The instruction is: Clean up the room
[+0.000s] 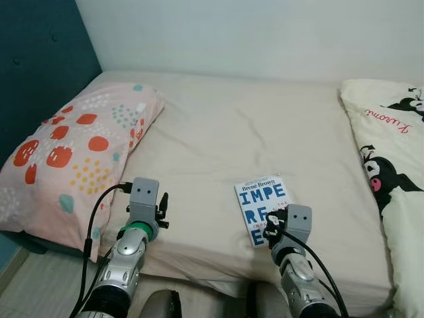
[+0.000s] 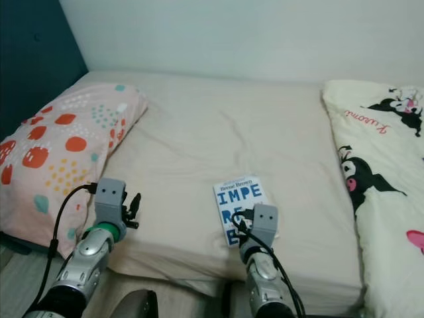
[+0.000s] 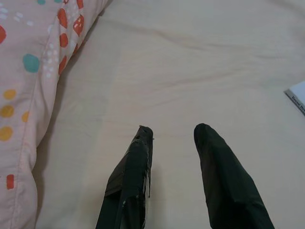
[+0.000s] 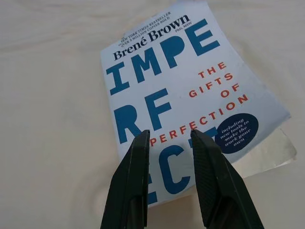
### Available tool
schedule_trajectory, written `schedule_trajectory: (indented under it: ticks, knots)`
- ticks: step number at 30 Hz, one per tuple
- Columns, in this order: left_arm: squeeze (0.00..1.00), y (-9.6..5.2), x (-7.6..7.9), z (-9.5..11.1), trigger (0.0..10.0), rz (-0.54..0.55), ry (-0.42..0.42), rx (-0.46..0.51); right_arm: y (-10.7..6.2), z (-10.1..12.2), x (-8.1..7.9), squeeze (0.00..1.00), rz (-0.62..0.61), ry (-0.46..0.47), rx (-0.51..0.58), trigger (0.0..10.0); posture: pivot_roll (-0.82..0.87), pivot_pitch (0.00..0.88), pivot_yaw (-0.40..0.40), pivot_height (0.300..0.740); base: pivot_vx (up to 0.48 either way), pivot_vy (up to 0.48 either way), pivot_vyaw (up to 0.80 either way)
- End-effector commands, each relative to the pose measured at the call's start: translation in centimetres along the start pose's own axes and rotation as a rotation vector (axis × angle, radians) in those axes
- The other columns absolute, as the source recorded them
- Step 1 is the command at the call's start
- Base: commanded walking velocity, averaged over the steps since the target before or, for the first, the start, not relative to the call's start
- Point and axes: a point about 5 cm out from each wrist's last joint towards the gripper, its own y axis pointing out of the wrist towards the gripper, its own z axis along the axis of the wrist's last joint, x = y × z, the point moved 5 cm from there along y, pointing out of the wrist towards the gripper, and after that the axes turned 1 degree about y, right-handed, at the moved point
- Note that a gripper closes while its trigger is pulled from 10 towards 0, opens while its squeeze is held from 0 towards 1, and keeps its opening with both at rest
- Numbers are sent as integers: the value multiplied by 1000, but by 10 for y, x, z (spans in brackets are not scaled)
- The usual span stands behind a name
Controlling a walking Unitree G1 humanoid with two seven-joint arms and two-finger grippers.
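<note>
A white paperback book [image 1: 260, 196] with large blue letters lies flat on the beige bed sheet [image 1: 252, 126], close to the bed's front edge. My right gripper [image 4: 169, 134] hovers over the near half of the book [image 4: 190, 71], open, with a narrow gap and nothing between its fingers. In the head views its wrist [image 1: 289, 228] covers the book's near corner. My left gripper [image 3: 174, 129] is open above bare sheet near the front edge, just right of the pillow; it also shows as the left gripper [image 1: 162, 211] in the left eye view.
A pink pillow [image 1: 73, 152] with red and yellow spots lies at the left against a teal headboard [image 1: 33, 66]. A cream cartoon-print blanket [image 1: 391, 172] covers the bed's right side. A white wall [image 1: 265, 33] runs behind the bed.
</note>
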Motion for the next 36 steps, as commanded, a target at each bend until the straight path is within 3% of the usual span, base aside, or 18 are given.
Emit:
schedule_trajectory:
  ticks: [1,3,7,8,10,11,14,15,16,19,20,22,26,31,34,36]
  knots:
    - [0,-3,-2,-6,10000,8,10,-21,-1,-6,-2,0,10,1,-24,10000,15,0,114,626,0,0,0]
    - [0,-5,-4,-9,10000,12,10,-27,-3,-20,-8,0,47,-44,-111,10000,15,0,110,626,0,0,0]
    - [0,-5,-5,-10,10000,14,10,-29,-4,-25,-10,0,60,-59,-141,10000,15,0,110,626,0,0,0]
    - [0,-7,-8,-13,10000,21,14,-35,-7,-39,-10,0,74,-109,-212,10000,17,9,104,626,0,0,0]
    - [0,-8,-8,-14,10000,23,15,-36,-8,-42,-9,0,78,-123,-231,10000,19,10,102,626,0,0,0]
    - [0,-12,-20,-17,10000,58,25,-38,-8,-42,7,0,-11,-23,-239,10000,29,19,93,626,0,0,0]
    - [0,-15,-29,-19,10000,81,32,-40,-7,-41,16,0,-62,40,-236,10000,29,19,93,626,0,0,0]
    - [0,-18,-39,-21,10000,103,42,-43,-7,-37,21,196,-83,72,-218,10000,30,28,93,626,0,0,0]
    - [0,-21,-50,-23,10000,121,57,-46,-7,-35,25,1000,-98,95,-208,10000,30,34,95,626,0,0,0]
    - [0,-28,-74,-28,10000,154,103,-60,-8,-35,32,1000,-129,132,-205,10000,31,38,99,626,0,0,0]
    - [0,-28,-74,-28,10000,154,103,-60,-8,-35,32,1000,-129,132,-205,10000,31,38,99,626,0,0,0]
    - [0,-36,-98,-33,10000,192,145,-82,-11,-40,34,1000,-145,189,-218,10000,39,49,107,626,0,0,0]
    - [0,-41,-114,-30,10000,230,134,-80,-13,-47,36,1000,-186,277,-235,10000,52,56,112,626,0,0,0]
    - [0,-44,-117,-28,10000,215,120,-70,-15,-51,38,1000,-223,340,-243,10000,61,61,116,626,0,0,0]
    - [0,-53,-82,-28,10000,-30,154,-33,-15,-51,41,1000,-252,480,-231,10000,69,62,123,626,0,0,0]
    - [0,-56,-76,-33,10000,-71,185,-42,-14,-50,40,1000,-250,526,-224,10000,70,60,127,626,0,0,0]
